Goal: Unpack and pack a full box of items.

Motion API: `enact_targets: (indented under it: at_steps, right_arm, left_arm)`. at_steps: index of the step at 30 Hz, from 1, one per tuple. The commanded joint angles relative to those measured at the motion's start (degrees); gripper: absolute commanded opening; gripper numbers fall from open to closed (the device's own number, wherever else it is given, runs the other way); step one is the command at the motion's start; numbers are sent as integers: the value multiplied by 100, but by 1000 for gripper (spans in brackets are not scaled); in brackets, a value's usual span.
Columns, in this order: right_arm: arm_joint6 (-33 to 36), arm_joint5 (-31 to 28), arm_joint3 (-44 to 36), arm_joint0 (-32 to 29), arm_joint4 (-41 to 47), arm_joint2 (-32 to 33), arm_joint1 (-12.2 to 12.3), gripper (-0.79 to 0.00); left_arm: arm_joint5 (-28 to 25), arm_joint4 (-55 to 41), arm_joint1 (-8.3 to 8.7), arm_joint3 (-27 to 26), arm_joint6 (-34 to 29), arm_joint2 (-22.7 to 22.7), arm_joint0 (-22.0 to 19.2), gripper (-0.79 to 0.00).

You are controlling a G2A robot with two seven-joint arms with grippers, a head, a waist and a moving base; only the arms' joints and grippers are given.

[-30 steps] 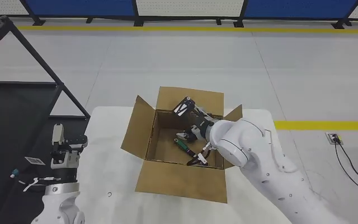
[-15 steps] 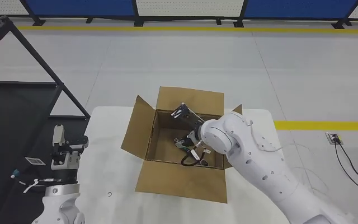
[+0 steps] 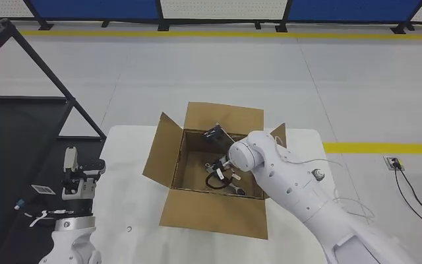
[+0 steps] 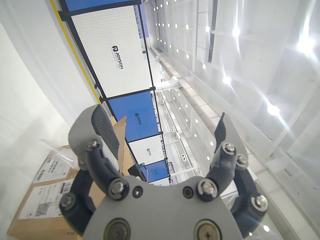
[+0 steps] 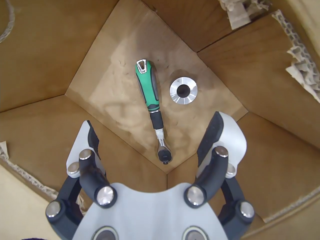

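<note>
- Change: over the last sec the right arm swung further across the box [image 3: 214, 214]. Its elbow is now over the opening, and the wrist went deeper inside.
- Right gripper [image 5: 152, 122]: jaws spread wide, holding nothing. It hangs above the box floor, roughly in line with the ratchet wrench [image 5: 150, 93].
- Ratchet wrench: lies flat on the box floor, green handle toward the middle, drive head close to a floor corner. Not touched.
- Metal ring [image 5: 183, 90]: stands on the floor just beside the handle, apart from it.
- Judgement: unpack phase, approach to pick under way. No grasp yet; ratchet looks the likely target.
- Left gripper [image 4: 160, 116]: wide open and empty, pointing up, at the far-left side of the surface [image 3: 132, 198], well apart from the box. Position approx. unchanged.
- Hidden: in top view the right arm covers the right part of the box interior, so items can't be made out there.
- Hidden: in right wrist view a finger blocks a bit of the floor's edge, so further small items can't be ruled out.
- Unclear: a dark looped shape under the wrist in top view, prob. cabling; can't confirm.
</note>
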Motion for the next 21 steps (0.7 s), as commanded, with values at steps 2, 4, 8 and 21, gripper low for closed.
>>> enact_targets:
  at_steps: [2, 4, 8, 21]
  right_arm:
    - [-178, 31, 365, 63, 124, -30, -115, 0]
    - [-282, 22, 660, 108, 228, -29, -186, 0]
    - [-465, 64, 1060, 198, 328, -99, -358, 0]
    - [-974, 480, 2025, 337, 496, -186, -811, -77]
  left_arm:
    - [0, 0, 0, 0, 0, 0, 0, 0]
    - [0, 0, 0, 0, 0, 0, 0, 0]
    - [0, 0, 0, 0, 0, 0, 0, 0]
    - [0, 0, 0, 0, 0, 0, 0, 0]
